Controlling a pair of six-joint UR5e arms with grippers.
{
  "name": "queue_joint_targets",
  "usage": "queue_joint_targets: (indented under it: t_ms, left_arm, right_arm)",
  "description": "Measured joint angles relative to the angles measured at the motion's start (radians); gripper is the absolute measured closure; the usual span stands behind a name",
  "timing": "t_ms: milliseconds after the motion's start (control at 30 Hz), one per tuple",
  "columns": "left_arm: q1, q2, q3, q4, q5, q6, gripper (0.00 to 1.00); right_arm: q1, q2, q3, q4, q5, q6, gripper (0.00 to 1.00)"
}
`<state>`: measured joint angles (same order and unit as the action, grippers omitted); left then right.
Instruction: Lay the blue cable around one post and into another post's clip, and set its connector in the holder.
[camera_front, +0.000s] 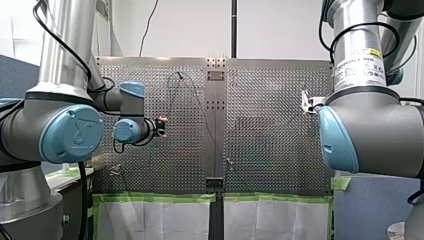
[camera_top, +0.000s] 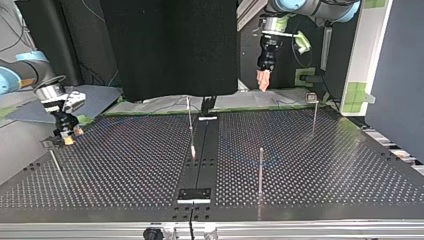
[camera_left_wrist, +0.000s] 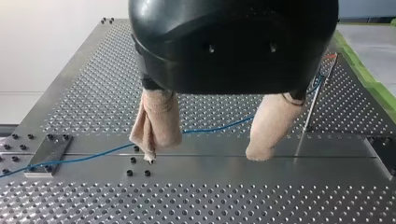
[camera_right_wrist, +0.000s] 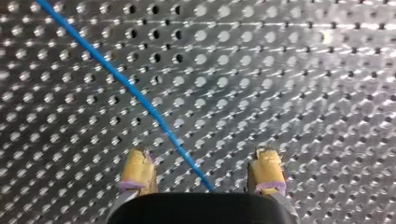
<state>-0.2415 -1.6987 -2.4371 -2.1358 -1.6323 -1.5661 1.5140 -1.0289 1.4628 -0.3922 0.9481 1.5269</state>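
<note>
**Blue cable and grippers.** The blue cable (camera_left_wrist: 93, 157) ran out of sight at both ends. Its connector could not be made out, and in the top view the cable was barely traceable. It lay flat across the middle of the perforated tabletop (camera_top: 325, 165), which carried thin upright posts (camera_top: 261, 170). Green tape (camera_front: 150, 198) bordered the tabletop, and a black panel (camera_top: 170, 45) stood behind it. My left gripper (camera_left_wrist: 205, 156) hung raised above the edge nearest the arms, its beige-padded fingers spread and empty. My right gripper (camera_right_wrist: 201, 179) hovered low near a side edge, yellow pads (camera_right_wrist: 137, 170) apart, with the cable passing between them ungripped.
</note>
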Motion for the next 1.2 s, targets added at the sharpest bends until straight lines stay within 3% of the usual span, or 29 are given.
queue_joint_targets:
  t_ms: [167,267,467,733,833,1000,1200]
  left_arm:
    - [0.0,0.0,0.0,0.0,0.001,0.0,0.0]
    - [0.001,0.0,0.0,0.0,0.001,0.0,0.0]
    - [0.002,0.0,0.0,0.0,0.001,0.0,0.0]
    - [0.004,0.0,0.0,-0.001,0.001,-0.001,0.0]
    - [0.005,0.0,0.0,-0.001,0.001,-0.001,0.0]
    - [0.006,0.0,-0.001,-0.001,0.001,-0.001,0.0]
    - [0.009,0.0,-0.001,-0.001,0.001,-0.001,0.0]
  right_arm:
    - [0.01,0.0,0.0,0.042,0.048,-0.055,0.0]
    - [0.019,0.0,0.0,0.051,0.06,-0.077,0.0]
    - [0.035,-0.001,0.0,0.054,0.064,-0.093,0.0]
    - [0.055,-0.003,0.0,0.061,0.073,-0.099,0.0]
    - [0.061,-0.003,0.0,0.076,0.092,-0.112,0.0]
    - [0.07,-0.003,0.0,0.115,0.117,-0.149,0.0]
    - [0.08,-0.005,0.0,0.134,0.139,-0.169,0.0]
